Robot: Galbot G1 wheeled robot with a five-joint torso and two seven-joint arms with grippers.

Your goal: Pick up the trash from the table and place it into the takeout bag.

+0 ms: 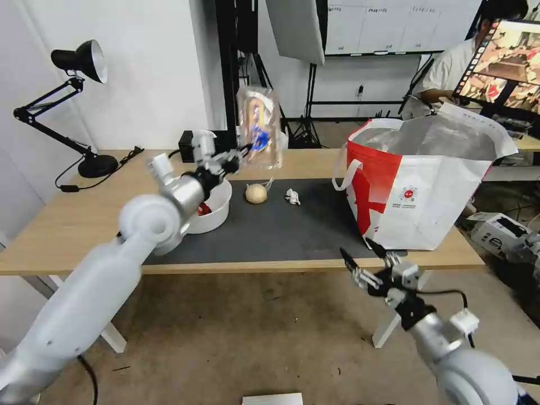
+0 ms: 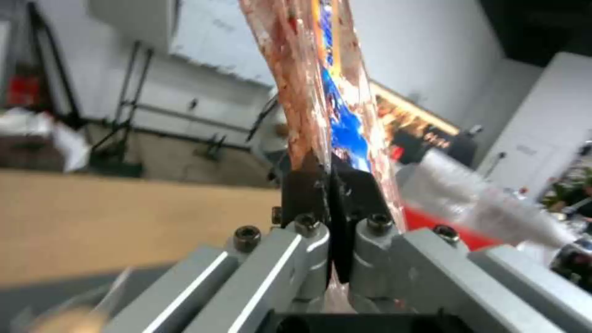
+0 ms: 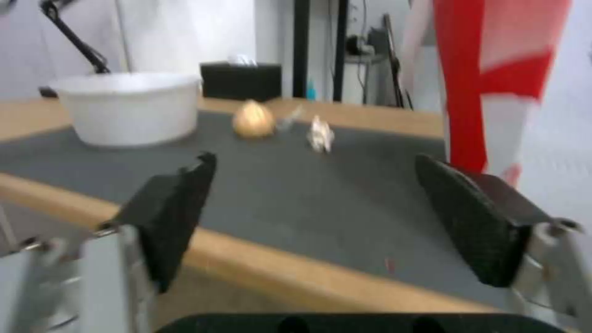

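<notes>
My left gripper [image 1: 243, 151] is shut on a clear plastic tray [image 1: 259, 128] smeared with food, lifted well above the table [image 1: 67, 225]; the left wrist view shows the tray [image 2: 321, 88] pinched between the closed pads. On the dark mat [image 1: 281, 225] lie a white bowl [image 1: 214, 211] with red scraps, a beige ball [image 1: 256, 193] and a small crumpled white wrapper [image 1: 292, 196]. The red-and-white takeout bag [image 1: 422, 185] stands open at the table's right end. My right gripper [image 1: 363, 253] hangs open just off the front edge, near the bag; its view shows the bowl [image 3: 129, 106], ball [image 3: 253, 120] and wrapper [image 3: 321, 134].
A black desk lamp [image 1: 79, 101] stands at the far left of the table, its cable trailing. A black tissue box [image 3: 240, 81] sits at the back behind the bowl. Tripod stands and a monitor [image 1: 500, 62] are behind the table. A person sits behind the bag.
</notes>
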